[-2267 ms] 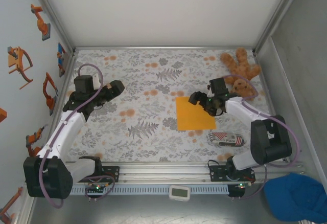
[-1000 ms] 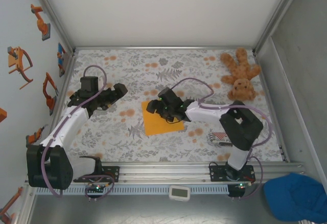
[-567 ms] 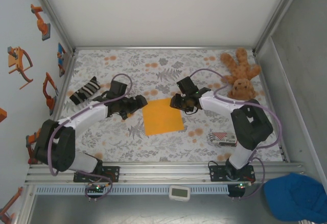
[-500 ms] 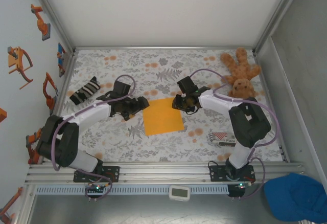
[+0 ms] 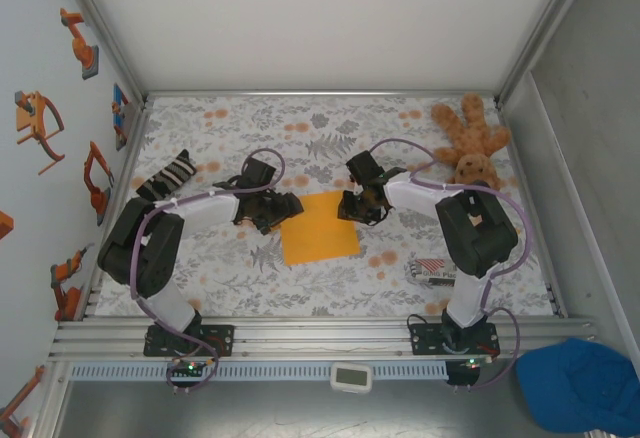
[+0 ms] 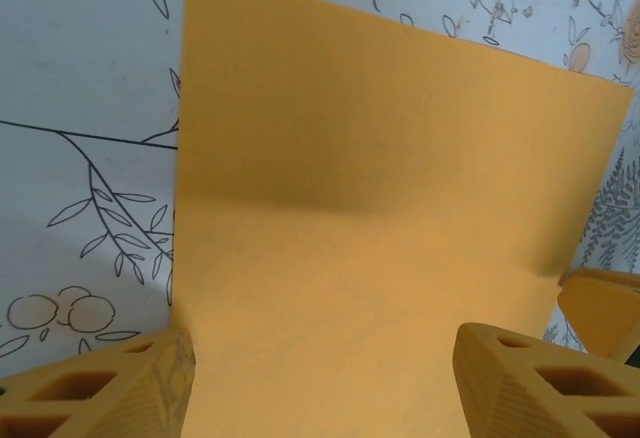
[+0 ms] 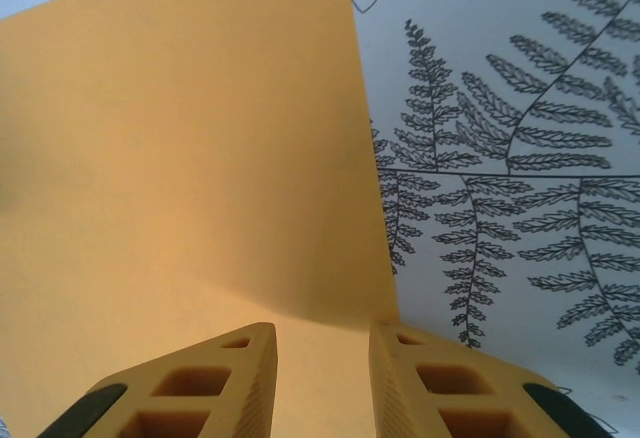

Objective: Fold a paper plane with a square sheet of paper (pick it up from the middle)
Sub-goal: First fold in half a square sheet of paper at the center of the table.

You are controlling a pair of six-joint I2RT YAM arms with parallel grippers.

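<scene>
The square sheet of paper [image 5: 320,230] lies flat on the floral table cover, bright orange and uncreased. My left gripper [image 5: 284,207] sits low at the sheet's upper left corner. In the left wrist view its fingers [image 6: 110,388] stand wide apart, and the gripper [image 6: 322,346] straddles the paper [image 6: 380,188]. My right gripper [image 5: 351,208] is at the upper right corner. In the right wrist view that gripper [image 7: 322,334] has a narrow gap between its fingers [image 7: 215,383], with the paper [image 7: 180,158] lying under and between them, slightly bowed. No paper plane is in view.
A brown teddy [image 5: 470,146] lies at the back right. A red-and-white striped packet [image 5: 437,271] lies near the right arm's base. A black-and-white striped object [image 5: 167,175] rests at the left. A blue cap [image 5: 585,383] lies outside the frame rail.
The left arm swung right to the sheet's left edge, leaving the striped object behind, and its jaws narrowed a little. The right gripper moved to the sheet's upper right corner and closed to a narrow gap.
</scene>
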